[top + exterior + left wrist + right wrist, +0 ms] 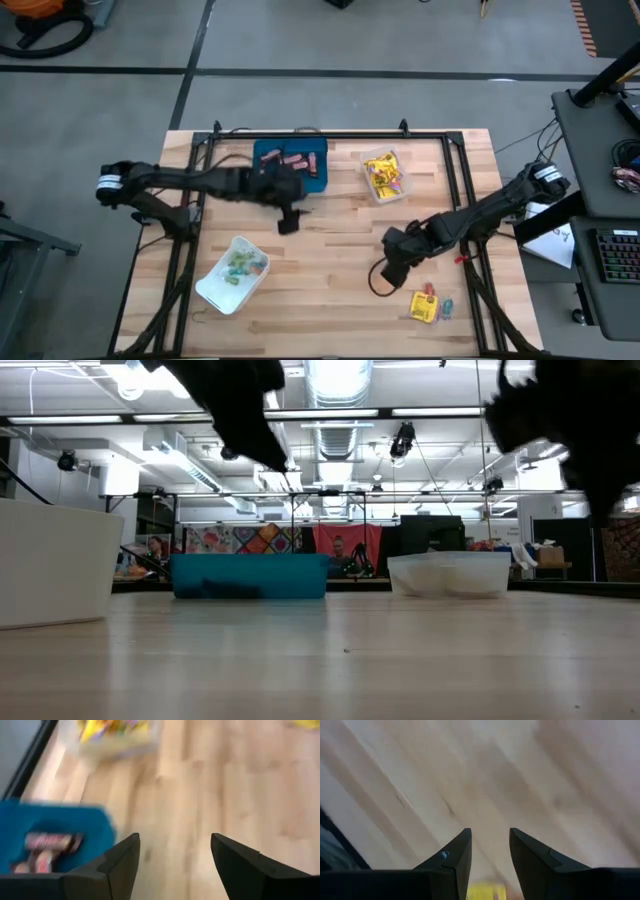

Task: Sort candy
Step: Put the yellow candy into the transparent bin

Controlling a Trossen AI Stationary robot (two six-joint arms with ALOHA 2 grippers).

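Observation:
My left gripper (289, 222) (175, 836) hangs open over bare wood just in front of the blue tray (290, 165) (55, 825), which holds brown-red mini bars (47, 842). My right gripper (391, 268) (490, 830) hovers at the table's right middle, with a yellow packet (486, 892) showing between its fingers. Loose candy (430, 305), a yellow packet and pastel sweets, lies on the wood nearer the front edge. More yellow packets fill the clear tray (385, 175). Pastel sweets lie in the white tray (235, 272). My right gripper holds nothing, and the yellow packet lies below it; only the packet's forward edge (486, 889) shows, spanning the gap from finger to finger. The fingers slant down toward the wood, and the packet is on the table.
The three trays also show in the low view: white (50, 565), blue (250, 575) and clear (450, 573). A black frame (330, 135) borders the table's far and side edges. Bare wood lies between the two grippers.

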